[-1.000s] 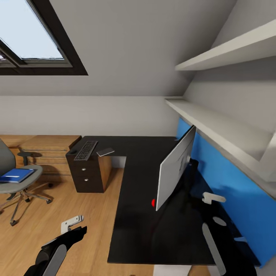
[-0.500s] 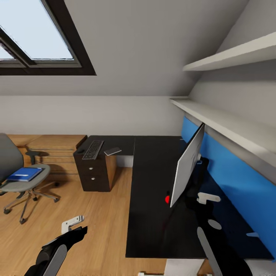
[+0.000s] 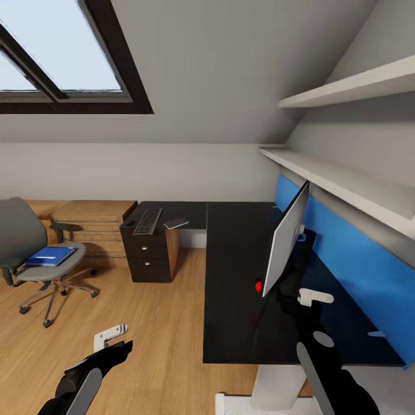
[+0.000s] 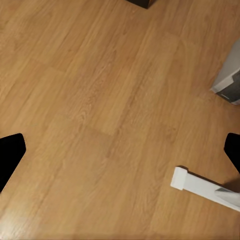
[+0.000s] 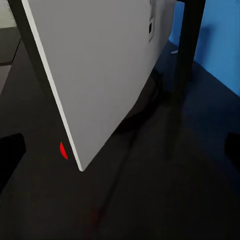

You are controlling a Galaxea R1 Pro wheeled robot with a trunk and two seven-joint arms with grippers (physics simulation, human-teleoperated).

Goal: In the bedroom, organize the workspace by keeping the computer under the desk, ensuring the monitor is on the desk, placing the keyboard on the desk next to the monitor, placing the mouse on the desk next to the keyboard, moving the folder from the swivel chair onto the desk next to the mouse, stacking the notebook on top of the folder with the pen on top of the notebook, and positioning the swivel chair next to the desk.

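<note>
- The surface (image 3: pixel 230 276) is a glossy black L with a drawer pedestal (image 3: pixel 148 259) bearing round silver knobs; the floor (image 3: pixel 144 323) is honey-coloured wood planks.
- The monitor (image 3: pixel 285 245) stands on the surface at 3 o'clock, a thin flat panel seen from its pale grey back, a red dot (image 3: pixel 259 286) at its lower corner, before a bright blue wall panel (image 3: pixel 357 276).
- The keyboard (image 3: pixel 148 221), slim and dark, lies on the far wing at 11 o'clock, with a small grey notebook (image 3: pixel 176 223) just beside it.
- The chair (image 3: pixel 34 259), grey fabric on a chrome star base, stands at 9 o'clock, well apart from the surface; the flat blue folder (image 3: pixel 50 256) lies on its seat.
- Since the earlier frames the whole view has swung, so chair and surface sit further right; the camera moved.
- The left tool (image 3: pixel 109 340) hangs over bare floor, its fingers spread wide, far from the folder.
- The right tool (image 3: pixel 314 314) hovers over the surface just beside the monitor, fingers spread wide, holding nothing.
</note>
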